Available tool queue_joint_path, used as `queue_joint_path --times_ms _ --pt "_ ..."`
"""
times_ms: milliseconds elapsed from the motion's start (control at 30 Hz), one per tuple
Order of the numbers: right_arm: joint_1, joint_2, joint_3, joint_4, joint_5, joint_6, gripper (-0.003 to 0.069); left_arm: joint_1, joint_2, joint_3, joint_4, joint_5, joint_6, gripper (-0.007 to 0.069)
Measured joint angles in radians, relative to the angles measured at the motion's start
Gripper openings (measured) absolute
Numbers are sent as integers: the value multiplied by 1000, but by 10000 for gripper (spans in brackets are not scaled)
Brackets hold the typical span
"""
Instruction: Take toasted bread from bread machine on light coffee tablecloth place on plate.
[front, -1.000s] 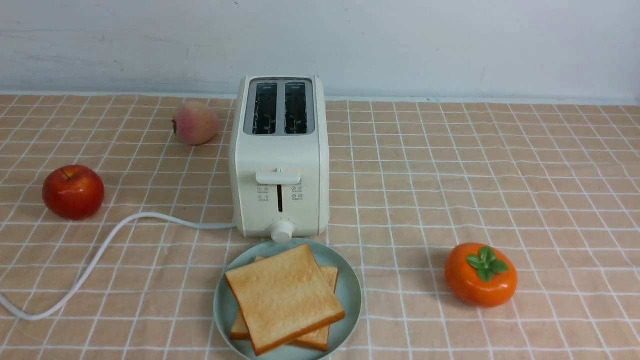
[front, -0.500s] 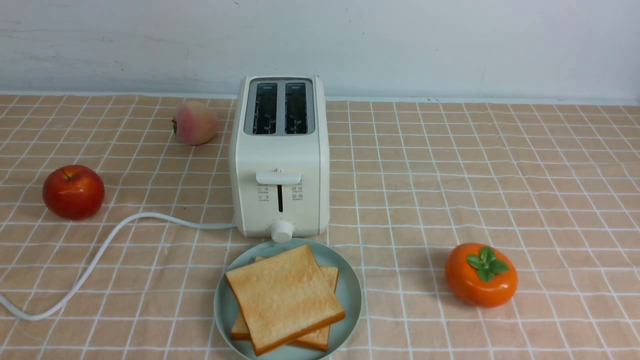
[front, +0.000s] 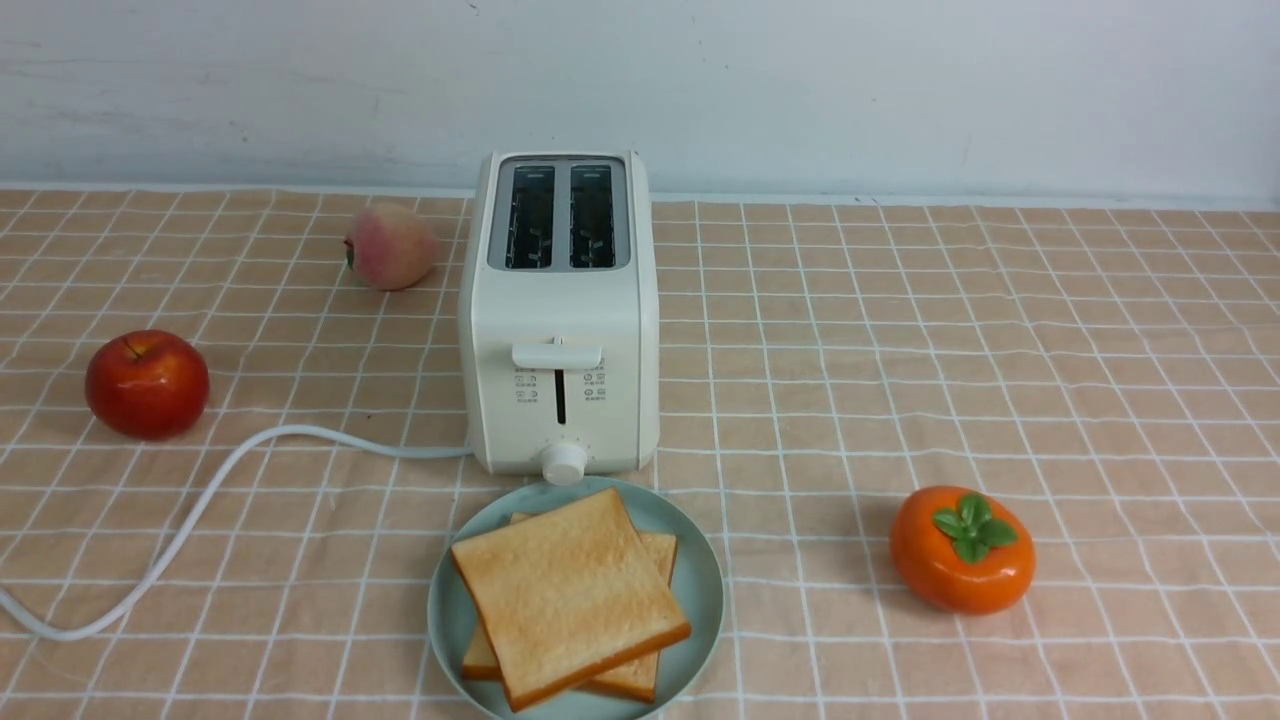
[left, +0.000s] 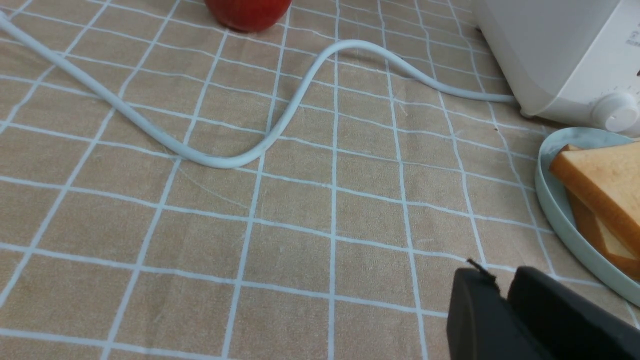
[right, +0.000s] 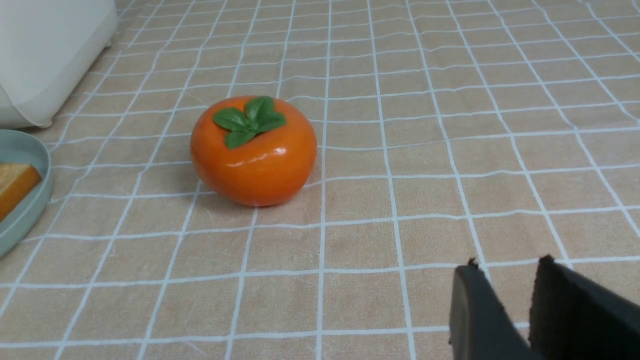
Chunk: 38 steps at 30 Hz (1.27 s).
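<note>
— Two slices of toasted bread (front: 567, 590) lie stacked on the plate (front: 700, 590) at the bottom centre of the front view, the top one turned a little askew over the lower.

— And the arms?

— None in that view. Only the wrist cameras catch the tools. The left gripper (left: 505, 285) shows in the lower right of its frame, dark fingers (left: 475, 305) pressed together or nearly so, holding nothing, over bare light coffee tablecloth (left: 300, 225) just beside the plate's rim. The right gripper (right: 505, 280) sits in its lower right corner with a narrow gap between the fingers (right: 560, 295), also empty.

— What lies behind the plate?

— The bread machine (front: 558, 320), mid-frame, its knob right at the plate's far rim. Both slots look dark and bare from the front; neither wrist view sees the top at all.

— The fruit?

— The orange persimmon (front: 962, 548) is at the lower right in front, and fills the middle of the right wrist view. The red apple (front: 147, 384) is at the left; the left wrist view only clips its underside at the top edge. The white cord (front: 200, 500) curls from the machine to the left edge. Farthest back, a peach (front: 390, 246) beside the machine's rear left, seen from the front only.
</note>
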Motion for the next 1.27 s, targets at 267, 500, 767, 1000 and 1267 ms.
queue_joint_path --times_ms 267,500,767,1000,1267 --pt "0 0 0 0 0 0 192 0 0 0 0 0 0 92" --pt "0 0 0 0 0 0 201 0 0 0 0 0 0 98" --pt "0 0 0 -1 0 0 209 0 0 0 0 0 0 109" --pt "0 0 0 -1 0 0 211 0 0 0 0 0 0 113" --pt "0 0 0 -1 0 0 211 0 0 0 0 0 0 124"
